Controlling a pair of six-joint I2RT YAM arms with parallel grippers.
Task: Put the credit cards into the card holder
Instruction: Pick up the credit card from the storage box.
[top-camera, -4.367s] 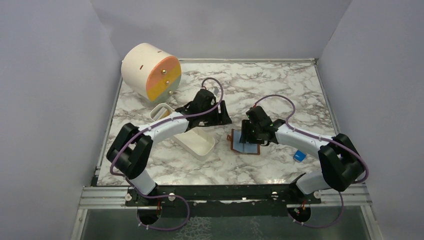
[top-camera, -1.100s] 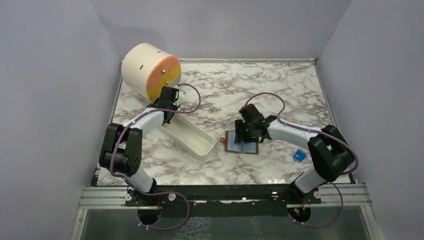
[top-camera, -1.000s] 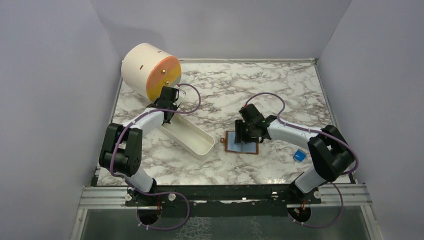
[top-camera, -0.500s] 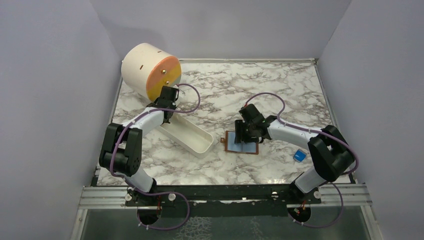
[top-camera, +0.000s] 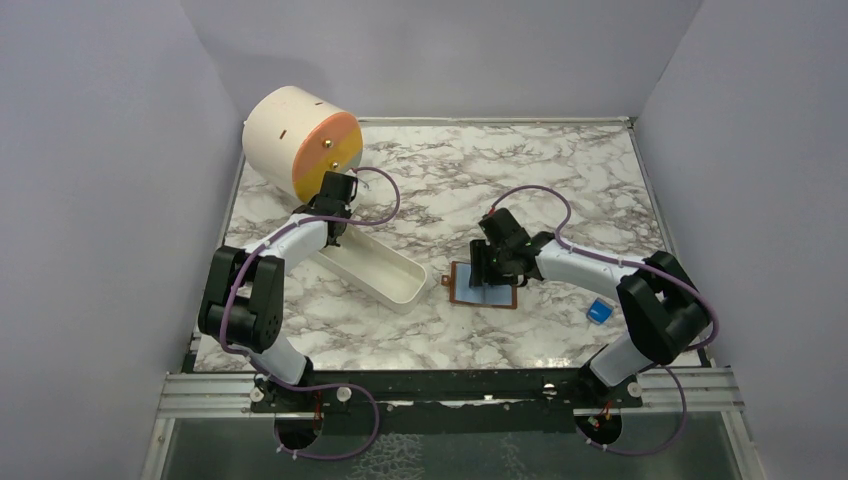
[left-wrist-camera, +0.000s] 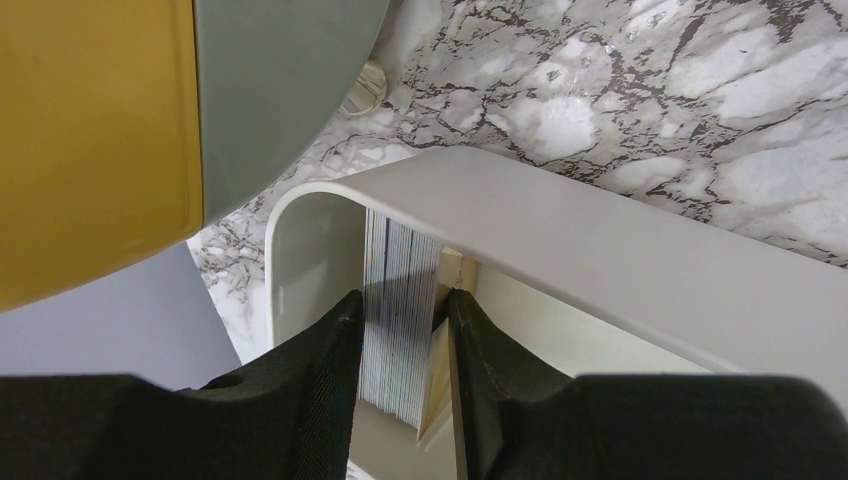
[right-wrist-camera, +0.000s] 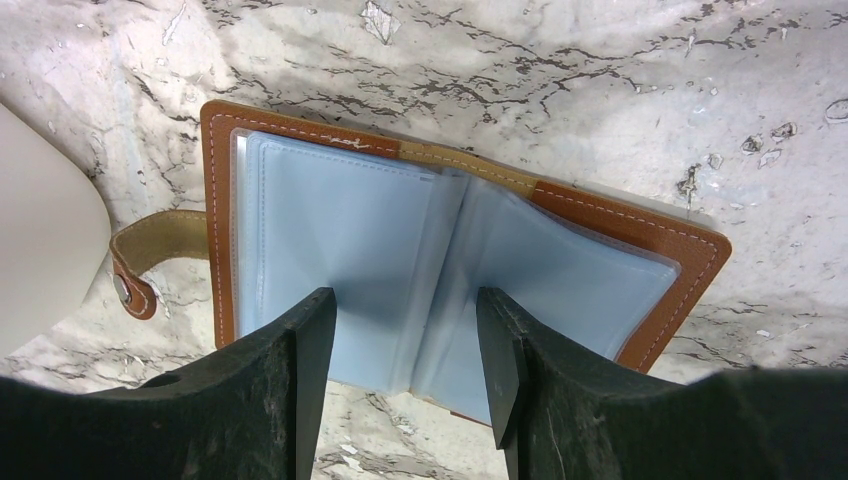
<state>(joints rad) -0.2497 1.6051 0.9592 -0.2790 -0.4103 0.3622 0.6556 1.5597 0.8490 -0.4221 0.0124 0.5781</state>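
A stack of credit cards (left-wrist-camera: 395, 260) stands on edge at the rounded end of a white tray (left-wrist-camera: 600, 230); I see only their thin edges, plus a pale card leaning at the right. My left gripper (left-wrist-camera: 405, 297) reaches down into that end, its fingers pressed on both sides of the stack. From above, the left gripper (top-camera: 335, 232) hides the cards. The card holder (right-wrist-camera: 340, 230) lies open on the marble, pale blue pockets up and snap tab (right-wrist-camera: 135, 290) to the left. My right gripper (right-wrist-camera: 405, 300) stands open, its spread fingertips resting on the pockets.
A cream drum (top-camera: 300, 140) with an orange, yellow and green face lies just behind the tray (top-camera: 390, 280), close to my left wrist. A small blue block (top-camera: 599, 311) sits beside the right arm. Grey walls enclose the marble table on three sides.
The left fingers have drawn in against the card stack, and the tray's near end has shifted slightly left. The right arm and card holder have shifted slightly left.
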